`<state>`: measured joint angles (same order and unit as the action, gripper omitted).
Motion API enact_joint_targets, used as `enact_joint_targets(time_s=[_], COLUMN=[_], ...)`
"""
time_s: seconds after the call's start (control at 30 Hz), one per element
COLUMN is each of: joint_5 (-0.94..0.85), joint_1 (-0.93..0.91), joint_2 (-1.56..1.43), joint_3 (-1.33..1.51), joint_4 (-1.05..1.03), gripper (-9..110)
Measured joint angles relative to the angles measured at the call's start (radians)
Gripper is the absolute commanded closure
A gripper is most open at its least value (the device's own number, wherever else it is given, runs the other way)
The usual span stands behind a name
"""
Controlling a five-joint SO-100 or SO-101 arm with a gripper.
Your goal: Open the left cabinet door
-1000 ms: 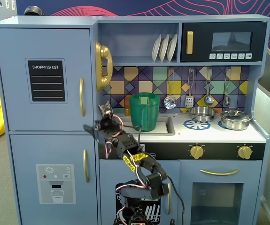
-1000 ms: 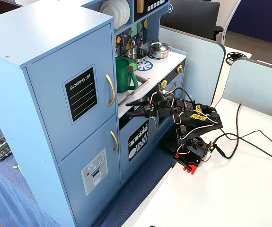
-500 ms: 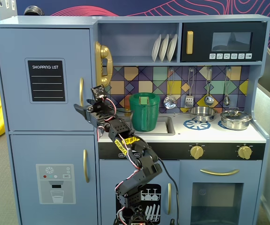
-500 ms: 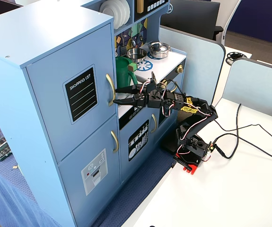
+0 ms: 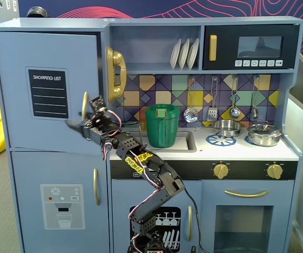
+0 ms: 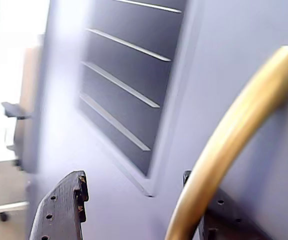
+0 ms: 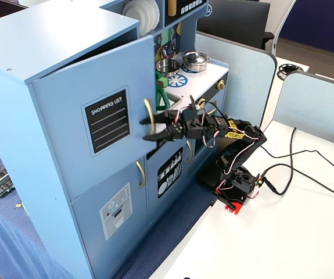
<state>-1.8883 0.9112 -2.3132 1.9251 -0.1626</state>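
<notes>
The left cabinet door (image 5: 46, 58) is light blue-grey with a black "SHOPPING LIST" panel (image 5: 47, 92) and a vertical gold bar handle (image 5: 84, 103). It stands slightly ajar, as the other fixed view (image 7: 74, 87) shows. My gripper (image 5: 78, 119) is open at the handle's lower part, with the bar (image 7: 148, 113) at the right finger, not between the two. In the wrist view the gold handle (image 6: 244, 115) crosses in front of the right finger (image 6: 219, 212). The left finger (image 6: 63, 207) is apart from it, and the gripper (image 6: 133, 180) faces the door panel (image 6: 128, 75).
Below is the blue door with the water-dispenser print (image 5: 61, 205). A gold toy phone (image 5: 115, 74) and a green pitcher (image 5: 162, 126) sit right of the door. The arm's base (image 7: 233, 192) stands on a white table with loose cables (image 7: 297, 165).
</notes>
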Motion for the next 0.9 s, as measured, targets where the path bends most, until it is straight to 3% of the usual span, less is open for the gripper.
enact_joint_targets(time_s=[0.47,0.9], joint_5=[-0.003,0.230], joint_1=[0.069,-0.250], joint_2=[-0.376,-0.629], joint_3=[0.270,0.354], joint_4=[-0.120,-0.380], gripper=[85,87])
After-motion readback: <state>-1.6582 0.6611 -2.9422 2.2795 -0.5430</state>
